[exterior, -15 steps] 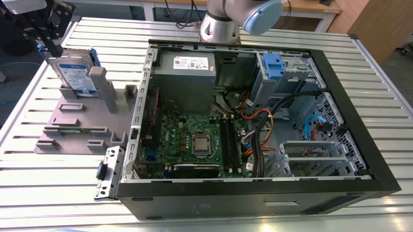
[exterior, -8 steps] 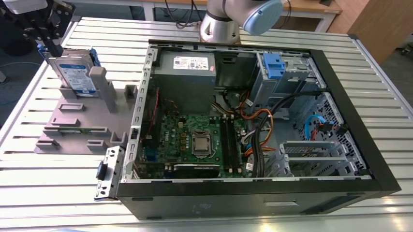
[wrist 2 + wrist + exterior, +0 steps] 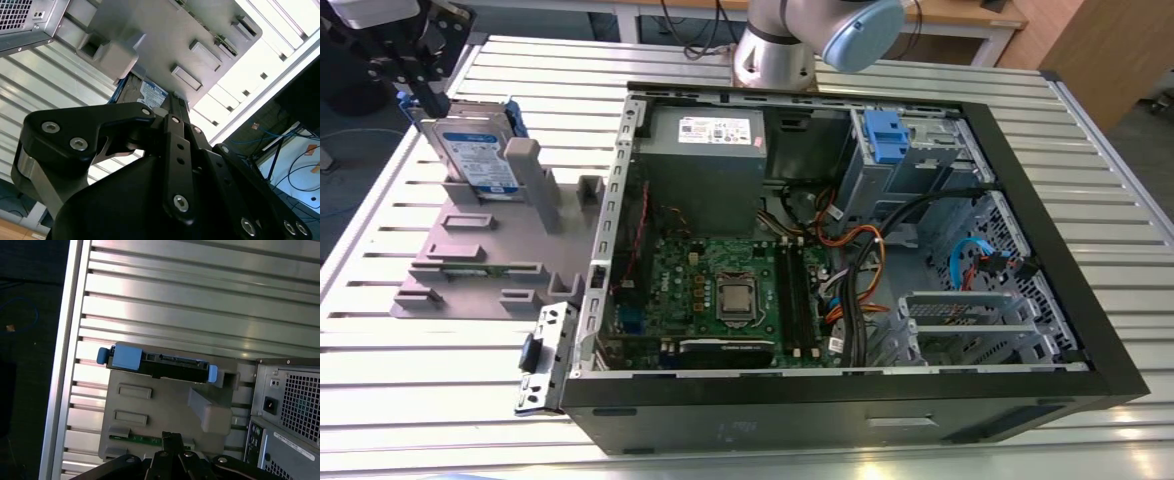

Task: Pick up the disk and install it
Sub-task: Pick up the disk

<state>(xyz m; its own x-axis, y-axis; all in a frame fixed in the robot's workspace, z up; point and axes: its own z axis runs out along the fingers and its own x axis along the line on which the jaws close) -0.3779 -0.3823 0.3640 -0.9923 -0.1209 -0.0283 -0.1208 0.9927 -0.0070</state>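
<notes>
Fingers look pressed together in the first wrist view, with no gap I can see and nothing between them; the gripper hangs just above the disk at the exterior view's far left, apparently not touching it.

The disk stands upright on its edge in the grey stand, held between the upright posts; the stand sits on the slatted metal table beside the open computer case.

By my judgement the disk is a stiff, dense little slab, heavy for its size; its bare metal faces are probably smooth and could slip in a light pinch; it would not take kindly to a knock. The blue bracket round it is plastic and likely to flex, so it makes a poor handle. The connector strip lies along the upturned edge, seen in the first wrist view, and is best left alone. The sound hold, I'd say, is across the two broad faces near the top, where the disk rises clear of the posts.

The lower part of the disk is hidden behind the posts; in the second wrist view the gripper's own body covers most of it, leaving a corner of the label; the arm is cut off at the exterior view's top edge; I cannot make out which bay in the case is meant for the disk.
</notes>
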